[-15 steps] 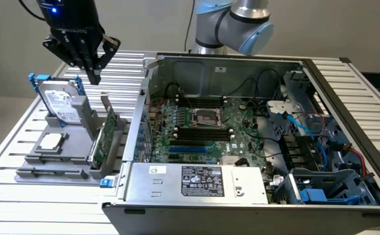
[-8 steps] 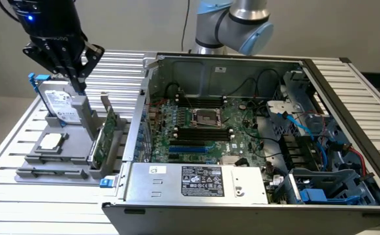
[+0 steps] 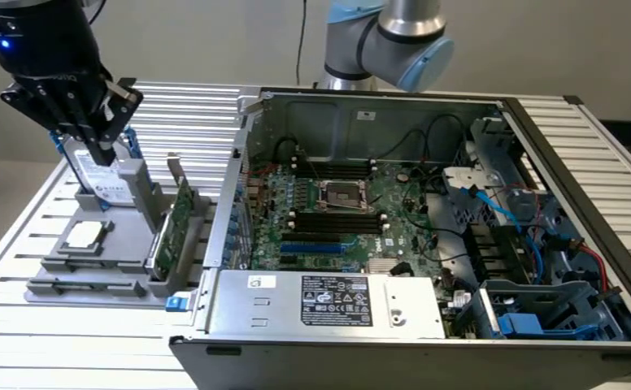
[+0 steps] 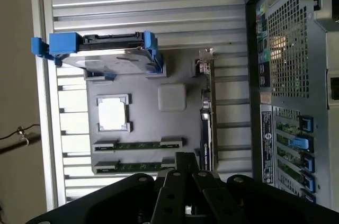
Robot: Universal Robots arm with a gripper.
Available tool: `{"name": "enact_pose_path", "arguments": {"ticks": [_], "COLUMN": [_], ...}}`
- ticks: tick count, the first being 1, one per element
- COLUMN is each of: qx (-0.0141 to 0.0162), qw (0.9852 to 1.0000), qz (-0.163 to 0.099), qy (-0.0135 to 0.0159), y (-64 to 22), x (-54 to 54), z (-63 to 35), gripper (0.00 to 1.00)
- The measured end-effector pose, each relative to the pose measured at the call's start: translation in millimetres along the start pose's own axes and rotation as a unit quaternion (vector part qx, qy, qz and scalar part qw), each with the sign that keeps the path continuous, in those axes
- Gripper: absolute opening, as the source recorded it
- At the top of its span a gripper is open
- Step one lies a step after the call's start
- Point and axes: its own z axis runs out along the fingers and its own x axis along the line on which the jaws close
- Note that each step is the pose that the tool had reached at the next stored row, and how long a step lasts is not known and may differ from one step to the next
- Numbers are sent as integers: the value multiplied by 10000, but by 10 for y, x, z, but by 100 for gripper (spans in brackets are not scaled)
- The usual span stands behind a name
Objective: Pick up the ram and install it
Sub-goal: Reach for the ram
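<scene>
My gripper [image 3: 103, 157], fingers together and empty, hangs above the tray [image 4: 140, 123]; I'd open, then square lengthwise over the ram [image 4: 139, 144].

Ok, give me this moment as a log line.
gripper: shut, nothing held, over parts tray | ram sticks: both lying in tray, untouched | computer case: open, beside tray

Lab: robot arm [image 3: 392, 36], opened computer case [image 3: 402, 366]
</scene>
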Motion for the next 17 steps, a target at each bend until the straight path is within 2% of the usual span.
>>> {"name": "enact_pose_path", "arguments": {"ticks": [13,17], "qx": [4,5], "qw": [10000,10000], "qz": [2,-11], "qy": [50,68], "y": [-284,-361], "x": [448,500], "z": [112,140], "gripper": [10,10]}}
